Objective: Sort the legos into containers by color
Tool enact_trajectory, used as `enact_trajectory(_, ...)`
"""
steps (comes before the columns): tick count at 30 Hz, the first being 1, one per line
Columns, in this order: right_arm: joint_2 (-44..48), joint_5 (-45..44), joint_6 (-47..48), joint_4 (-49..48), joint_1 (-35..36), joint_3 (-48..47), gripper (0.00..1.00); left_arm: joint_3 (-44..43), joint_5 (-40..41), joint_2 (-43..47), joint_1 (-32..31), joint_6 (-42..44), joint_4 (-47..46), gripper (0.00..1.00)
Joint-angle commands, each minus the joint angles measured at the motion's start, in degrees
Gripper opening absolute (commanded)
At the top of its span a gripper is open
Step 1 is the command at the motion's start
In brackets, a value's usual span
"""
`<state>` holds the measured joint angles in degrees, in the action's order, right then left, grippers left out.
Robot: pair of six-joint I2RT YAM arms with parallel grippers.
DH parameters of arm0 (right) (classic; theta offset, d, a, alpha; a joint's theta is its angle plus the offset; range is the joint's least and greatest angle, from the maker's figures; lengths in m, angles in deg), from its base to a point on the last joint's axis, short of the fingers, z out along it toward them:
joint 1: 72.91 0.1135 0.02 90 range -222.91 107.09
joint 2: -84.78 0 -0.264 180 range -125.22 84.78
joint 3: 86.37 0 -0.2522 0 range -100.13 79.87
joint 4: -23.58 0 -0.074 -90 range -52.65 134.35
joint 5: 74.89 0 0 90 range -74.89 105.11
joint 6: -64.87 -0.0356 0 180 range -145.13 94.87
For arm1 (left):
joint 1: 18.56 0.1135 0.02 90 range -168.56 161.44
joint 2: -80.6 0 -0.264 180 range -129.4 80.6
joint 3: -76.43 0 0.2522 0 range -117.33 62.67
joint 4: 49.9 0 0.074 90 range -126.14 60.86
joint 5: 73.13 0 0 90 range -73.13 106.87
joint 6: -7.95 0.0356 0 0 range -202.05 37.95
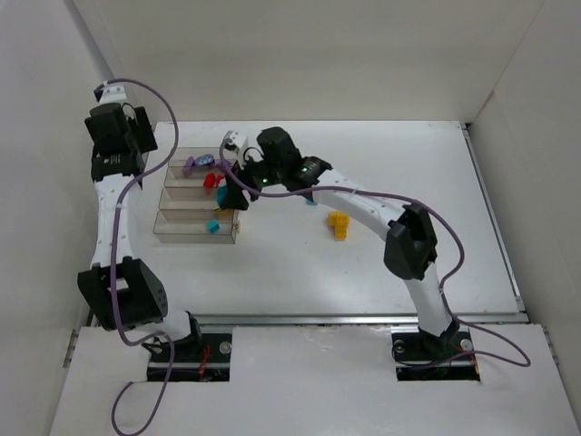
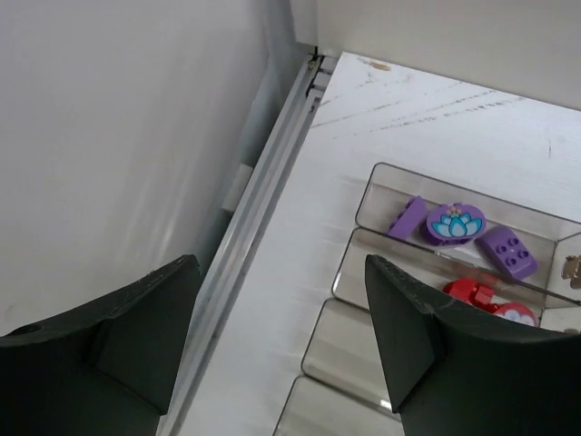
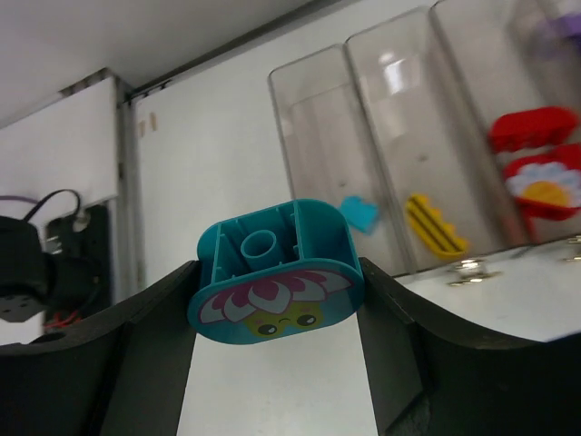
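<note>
**Figure.** Carrying step of the colour sort, shown from above and from both wrists.

A teal brick, printed with a flower face and turned with its hollow underside toward the wrist camera, is clamped between the right jaws. It is held clear of the counter, just beside the right-hand end of the row of four clear bins in the overhead view. The right arm is stretched across the counter to that spot.

The bins are partly filled:
- Purple bricks are seen in the farthest bin.
- Red bricks are seen in the next.
- A yellow piece is seen in the third.
- A small cyan piece is seen in the bin nearest the arm bases.

The left jaws are parted with nothing between them and are held near the far left corner, beside the purple bin. Yellow bricks are seen loose on the counter, well apart from the bins, so the sort is judged unfinished.

The step in hand is judged to be delivery of the teal brick. For the next move, the brick must be brought over the nearest bin, where the cyan piece lies, and not over the yellow bin next to it. The right jaws should be parted only once the brick is within that bin's walls. Because the bins are narrow and joined, a small sideways error could put the brick with the wrong colour.
</note>
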<state>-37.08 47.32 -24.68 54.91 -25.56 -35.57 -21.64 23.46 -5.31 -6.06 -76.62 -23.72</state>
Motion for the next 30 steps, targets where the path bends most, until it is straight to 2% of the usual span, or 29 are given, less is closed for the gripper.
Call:
enact_trajectory(1,-2.8,5.1,-9.1,-4.2,0.5,-2.1,0.0,3.8,0.8,6.7,-0.3,-4.3,2.0,0.71)
enact_trajectory(3,-4.2,1.0,-13.4,-7.8,1.9,-1.5,0.0,6.5,1.3,8.4,-0.3,-4.3,2.0,0.71)
enact_trajectory(5,-8.7,-4.8,-16.7,-8.5,2.6,-5.0,0.0,9.3,3.3,9.4,-0.3,-4.3,2.0,0.71)
enact_trajectory(10,-17.4,-11.8,-22.2,-8.5,3.4,-15.4,0.0,11.2,1.5,12.4,0.4,-3.8,2.6,0.71)
enact_trajectory(16,-17.0,-19.5,-22.2,-8.5,6.3,-11.4,0.0,12.9,2.0,14.4,0.4,-2.5,3.2,0.71)
enact_trajectory(27,-16.5,-19.5,-22.9,-8.0,7.5,-5.4,0.0,13.5,1.1,14.5,1.1,-3.1,3.2,0.71)
enact_trajectory(30,-16.5,-20.9,-22.9,-8.0,7.5,-6.0,0.19,14.0,1.1,13.8,1.1,-3.1,3.2,0.71)
